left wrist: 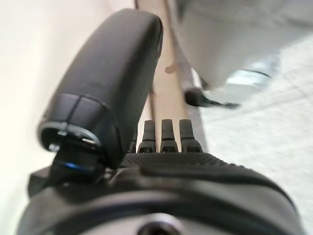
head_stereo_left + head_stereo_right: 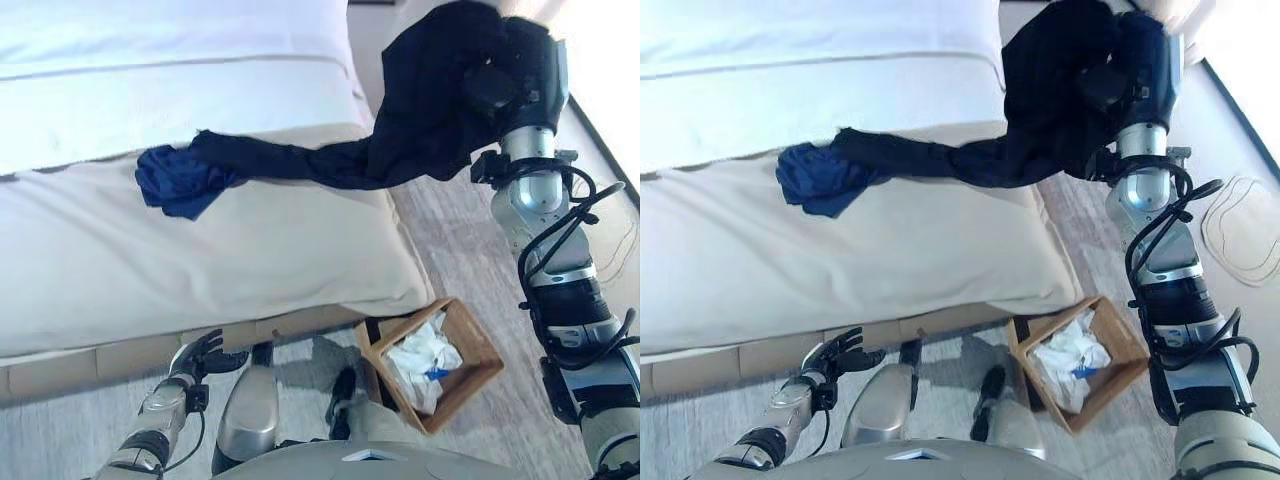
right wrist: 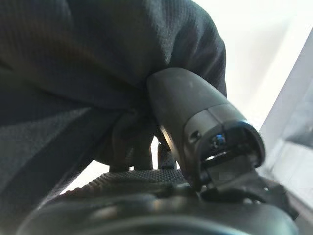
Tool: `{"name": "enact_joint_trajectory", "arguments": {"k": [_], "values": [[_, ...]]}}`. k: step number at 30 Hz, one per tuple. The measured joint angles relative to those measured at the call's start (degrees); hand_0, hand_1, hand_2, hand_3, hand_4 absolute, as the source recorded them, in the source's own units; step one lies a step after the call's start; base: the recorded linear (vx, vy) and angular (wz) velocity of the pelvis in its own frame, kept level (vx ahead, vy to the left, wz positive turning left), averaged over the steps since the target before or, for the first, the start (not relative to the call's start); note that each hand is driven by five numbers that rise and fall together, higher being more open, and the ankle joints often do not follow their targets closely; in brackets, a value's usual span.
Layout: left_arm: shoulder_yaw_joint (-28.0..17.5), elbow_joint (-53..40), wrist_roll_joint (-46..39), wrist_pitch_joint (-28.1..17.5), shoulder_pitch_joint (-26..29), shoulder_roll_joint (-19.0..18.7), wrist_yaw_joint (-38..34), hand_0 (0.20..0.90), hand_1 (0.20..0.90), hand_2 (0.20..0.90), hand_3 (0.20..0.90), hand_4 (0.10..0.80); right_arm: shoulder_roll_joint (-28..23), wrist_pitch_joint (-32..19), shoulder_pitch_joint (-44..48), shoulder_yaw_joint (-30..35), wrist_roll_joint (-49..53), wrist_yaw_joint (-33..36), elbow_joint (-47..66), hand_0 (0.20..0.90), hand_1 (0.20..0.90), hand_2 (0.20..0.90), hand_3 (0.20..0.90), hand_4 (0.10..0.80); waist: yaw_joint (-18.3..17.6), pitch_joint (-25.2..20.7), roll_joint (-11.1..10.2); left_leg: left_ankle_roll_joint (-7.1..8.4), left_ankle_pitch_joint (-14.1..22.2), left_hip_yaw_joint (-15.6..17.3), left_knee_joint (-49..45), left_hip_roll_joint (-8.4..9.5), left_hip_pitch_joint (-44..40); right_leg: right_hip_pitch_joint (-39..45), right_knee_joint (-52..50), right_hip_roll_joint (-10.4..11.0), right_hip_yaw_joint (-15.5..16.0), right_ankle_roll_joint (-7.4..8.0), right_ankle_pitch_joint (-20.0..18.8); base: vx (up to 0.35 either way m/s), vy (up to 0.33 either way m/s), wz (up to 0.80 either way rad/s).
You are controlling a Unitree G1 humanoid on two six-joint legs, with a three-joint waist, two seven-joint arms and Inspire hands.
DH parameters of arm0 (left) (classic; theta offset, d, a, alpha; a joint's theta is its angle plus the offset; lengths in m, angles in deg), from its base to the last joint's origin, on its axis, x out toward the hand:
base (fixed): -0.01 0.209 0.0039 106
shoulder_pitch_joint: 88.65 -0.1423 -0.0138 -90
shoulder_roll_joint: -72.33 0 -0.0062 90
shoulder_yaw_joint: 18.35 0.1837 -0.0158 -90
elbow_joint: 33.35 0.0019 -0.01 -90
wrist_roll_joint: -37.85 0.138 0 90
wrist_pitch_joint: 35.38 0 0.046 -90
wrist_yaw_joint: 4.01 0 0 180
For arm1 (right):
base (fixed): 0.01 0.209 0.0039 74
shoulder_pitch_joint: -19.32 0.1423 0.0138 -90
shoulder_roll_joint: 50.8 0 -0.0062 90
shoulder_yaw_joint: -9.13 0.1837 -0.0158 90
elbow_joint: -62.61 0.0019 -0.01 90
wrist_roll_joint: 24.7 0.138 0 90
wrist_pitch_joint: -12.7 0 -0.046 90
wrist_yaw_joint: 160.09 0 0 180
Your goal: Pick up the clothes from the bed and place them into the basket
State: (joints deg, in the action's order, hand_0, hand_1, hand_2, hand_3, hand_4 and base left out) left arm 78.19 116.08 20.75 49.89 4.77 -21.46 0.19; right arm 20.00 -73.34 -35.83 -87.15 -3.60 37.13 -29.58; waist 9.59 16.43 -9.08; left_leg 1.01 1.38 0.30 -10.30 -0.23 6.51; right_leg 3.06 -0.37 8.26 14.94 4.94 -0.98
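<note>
Left eye view — basket [image 2: 478, 352] holds white clothes [image 2: 424, 357].

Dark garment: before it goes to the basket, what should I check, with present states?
1. Right hand fingers curled on the dark garment: ok.
2. Garment clear of the bed: not ok, its tail lies on the cover by the blue garment.
3. Basket in view on the floor: ok.
4. Basket empty: not ok, white cloth inside.
5. Left hand low by the bed edge, holding nothing: ok.
</note>
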Motion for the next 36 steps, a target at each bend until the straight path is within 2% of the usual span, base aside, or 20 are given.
{"name": "enact_joint_trajectory", "arguments": {"k": [5,8,11,14,18,19,22,23,26,27,32,36], "values": [[0.3,3.3,1.6,1.0,-1.1,0.9,0.1,0.9,0.9,0.9,0.9,0.8,0.0,1.6,-1.3,-3.8,-2.0,-2.5,-2.7,0.3,0.3,0.3,0.2,0.1,0.1,-2.6,-0.1,0.26,0.1,0.3,0.8,-0.01,-1.2,1.7,1.4,0.0,0.5,-0.01,0.0,0.003,-0.033,0.03],[0.1,3.4,3.6,0.8,-1.1,0.8,0.1,0.9,0.9,0.9,0.9,0.8,0.1,2.6,-3.7,-3.8,-2.0,-1.1,-4.7,0.3,0.3,0.3,0.2,0.1,0.7,-2.8,-0.2,0.3,0.1,0.1,0.9,0.08,-1.7,2.3,1.3,0.1,0.9,-0.01,0.0,-0.052,-0.037,0.07],[-0.1,4.5,3.8,0.9,-1.2,0.5,0.1,0.9,0.9,0.9,0.9,0.8,0.6,2.5,-6.7,-3.7,-2.0,2.3,-4.7,0.3,0.3,0.3,0.2,0.1,0.5,-2.8,-0.1,0.14,-0.2,1.3,1.8,0.12,-2.8,2.2,1.1,0.3,-0.2,-0.29,-0.2,-0.106,0.003,-0.15],[-0.2,5.0,5.0,1.3,-2.3,-0.6,0.1,0.9,0.9,0.9,0.9,0.8,0.6,2.5,-9.3,-2.7,-3.6,6.0,-4.0,0.3,0.3,0.3,0.2,0.1,-1.6,-3.0,0.1,-0.17,-0.4,2.9,2.4,-0.17,-3.1,1.2,1.1,0.4,-1.5,-1.14,-0.9,-0.096,0.009,-0.31],[-0.8,6.9,6.8,3.3,-4.3,-1.0,0.1,0.9,0.9,0.9,0.9,0.8,-0.4,2.5,-11.4,1.5,-7.9,11.3,-1.8,0.3,0.3,0.3,0.2,0.1,-4.9,-3.5,1.2,-0.61,-1.1,6.7,5.1,-0.63,-5.4,0.2,1.4,0.4,-3.8,-0.73,-2.8,-0.085,0.022,-0.51],[-0.8,7.2,7.4,3.8,-4.6,-0.9,0.2,0.9,0.9,0.9,0.9,0.8,-1.6,2.4,-11.6,2.9,-8.2,12.3,-1.4,0.3,0.3,0.3,0.2,0.1,-5.7,-3.7,1.6,-0.88,-1.4,7.5,6.5,-0.57,-6.5,0.2,1.4,0.4,-4.3,-0.61,-3.0,-0.048,-0.002,-0.41],[-0.8,7.0,8.2,4.6,-5.3,-1.0,0.3,0.9,0.9,0.9,0.9,0.8,-6.8,2.1,-12.1,7.0,-8.3,13.8,-0.7,0.3,0.3,0.3,0.2,0.1,-7.4,-4.7,2.4,-0.27,-2.7,9.1,10.7,-0.33,-9.0,-0.5,1.5,0.4,-6.5,-0.15,-3.3,-0.027,-0.028,-0.38],[-0.7,6.9,8.2,4.7,-5.5,-1.0,0.5,0.9,0.9,0.9,0.9,0.8,-8.7,2.1,-12.1,9.6,-8.3,14.0,-0.5,0.3,0.3,0.3,0.2,0.1,-8.4,-5.5,2.9,-0.39,-3.6,10.2,12.7,-0.38,-9.9,-1.1,1.7,0.1,-7.2,0.56,-3.8,-0.008,-0.036,-0.42],[-0.7,6.5,8.2,4.8,-5.1,-1.0,1.0,0.9,0.9,0.9,0.9,0.8,-12.7,1.9,-12.2,12.9,-8.3,14.0,-0.2,0.3,0.3,0.3,0.2,0.1,-10.8,-5.8,3.2,-0.18,-4.8,11.7,15.5,-0.6,-12.0,-0.8,2.6,-0.6,-8.9,0.69,-3.9,-0.016,-0.056,-0.4],[0.0,6.1,8.1,4.8,-4.8,-1.0,1.3,0.9,0.9,0.9,0.9,0.8,-14.6,1.5,-12.6,14.0,-8.3,14.1,-0.2,0.3,0.3,0.3,0.2,0.1,-12.0,-6.4,3.3,-0.08,-4.7,12.7,15.6,-0.63,-12.0,-0.8,3.5,-0.9,-9.9,1.31,-4.3,-0.021,-0.066,-0.4],[2.9,3.8,8.0,4.6,-3.3,0.4,2.6,0.9,0.9,0.9,0.9,0.8,-17.7,-0.1,-14.9,16.9,-9.5,16.7,0.4,0.3,0.3,0.3,0.2,0.1,-15.6,-8.5,4.2,0.4,-4.3,14.8,15.7,-1.03,-12.7,-0.8,5.4,-1.7,-12.4,1.41,-4.5,-0.001,-0.065,-0.32],[5.0,2.0,8.0,4.6,-2.1,1.4,3.2,0.9,0.9,0.9,0.9,0.8,-17.7,0.0,-17.4,17.9,-10.7,17.0,1.2,0.3,0.3,0.3,0.2,0.1,-17.6,-8.9,4.6,0.53,-4.3,15.6,15.7,-1.59,-13.0,-0.9,5.6,-2.3,-13.1,1.66,-4.3,0.004,-0.091,-0.15]]}}
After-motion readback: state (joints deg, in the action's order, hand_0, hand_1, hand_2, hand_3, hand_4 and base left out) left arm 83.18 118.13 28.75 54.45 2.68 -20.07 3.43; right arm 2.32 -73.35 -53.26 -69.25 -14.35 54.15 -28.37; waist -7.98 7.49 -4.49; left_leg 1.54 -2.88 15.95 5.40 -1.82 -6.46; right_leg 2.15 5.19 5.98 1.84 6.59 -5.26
